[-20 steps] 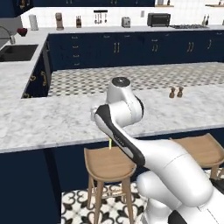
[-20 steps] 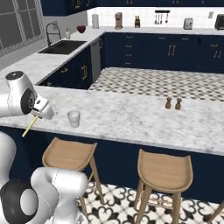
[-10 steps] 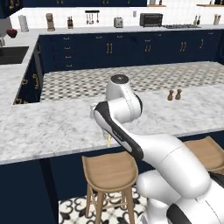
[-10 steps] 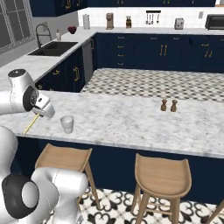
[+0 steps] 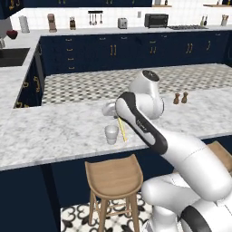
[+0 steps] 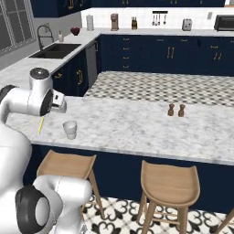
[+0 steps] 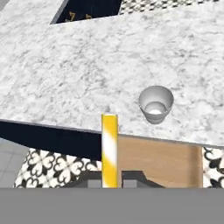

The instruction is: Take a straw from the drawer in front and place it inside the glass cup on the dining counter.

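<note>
Over the marbled tabletop, near its stool-side edge, the hand is clamped on the yellow straw, just beside the glass cup; two small shakers stand side by side farther along

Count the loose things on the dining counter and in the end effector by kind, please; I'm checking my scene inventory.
Straw, in the end effector: 1
Glass cup: 1
Small brown shakers: 2
Total: 4
</note>
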Controlling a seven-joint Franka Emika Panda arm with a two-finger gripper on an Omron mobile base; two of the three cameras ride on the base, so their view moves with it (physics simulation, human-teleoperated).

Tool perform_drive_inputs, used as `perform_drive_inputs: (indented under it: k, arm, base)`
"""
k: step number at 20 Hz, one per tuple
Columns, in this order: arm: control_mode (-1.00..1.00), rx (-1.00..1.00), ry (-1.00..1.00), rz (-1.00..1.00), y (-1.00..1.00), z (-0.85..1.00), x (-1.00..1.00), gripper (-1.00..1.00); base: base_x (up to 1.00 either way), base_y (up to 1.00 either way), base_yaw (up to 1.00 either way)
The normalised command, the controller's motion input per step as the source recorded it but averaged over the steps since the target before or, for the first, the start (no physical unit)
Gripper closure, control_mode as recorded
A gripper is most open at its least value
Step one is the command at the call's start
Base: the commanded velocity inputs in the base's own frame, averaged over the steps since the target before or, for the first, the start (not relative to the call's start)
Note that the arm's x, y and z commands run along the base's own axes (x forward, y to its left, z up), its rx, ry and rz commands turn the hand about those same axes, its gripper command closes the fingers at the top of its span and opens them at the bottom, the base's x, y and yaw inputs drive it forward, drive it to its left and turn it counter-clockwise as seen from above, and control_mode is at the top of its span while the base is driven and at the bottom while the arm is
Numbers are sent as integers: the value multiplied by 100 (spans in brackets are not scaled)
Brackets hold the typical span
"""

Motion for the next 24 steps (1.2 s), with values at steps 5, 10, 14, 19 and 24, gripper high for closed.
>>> perform_drive_inputs:
  k: [5,10,14,19,24]
  arm:
    - [-100,19,-10,55,-12,4,59,100]
    - [-100,16,-12,51,0,0,62,100]
    - [-100,14,-14,37,0,0,28,100]
    - [-100,26,-18,16,0,0,7,100]
    - [-100,26,-9,6,10,-6,26,100]
  base:
    - [0,0,0]
    - [0,0,0]
    - [0,0,0]
    - [0,0,0]
    - [0,0,0]
